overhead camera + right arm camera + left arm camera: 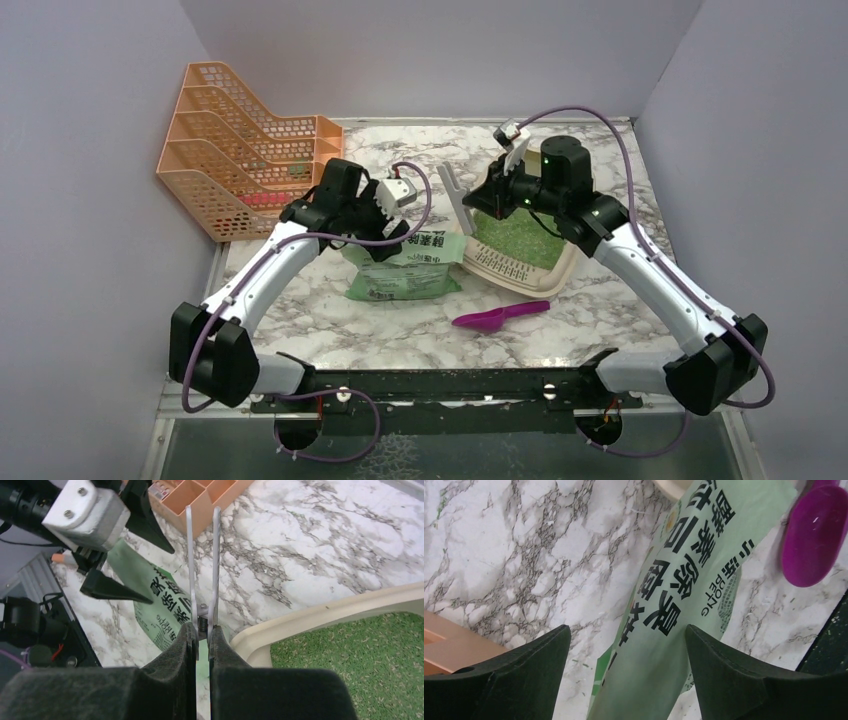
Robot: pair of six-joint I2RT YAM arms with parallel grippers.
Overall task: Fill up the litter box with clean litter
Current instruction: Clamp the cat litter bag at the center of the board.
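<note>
Green litter (360, 670) seemingly covers the litter box (320, 614).

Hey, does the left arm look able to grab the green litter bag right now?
Probably yes. The left pincer is open above the litter bag, which shows between its jaws with nothing over it; the magenta scoop lies off to one side.

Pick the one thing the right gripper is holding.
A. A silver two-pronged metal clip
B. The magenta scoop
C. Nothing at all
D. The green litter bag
A: in the right wrist view, the right gripper is shut on the silver two-pronged metal clip, whose prongs stick out past its fingers. The magenta scoop lies free on the table.
</note>
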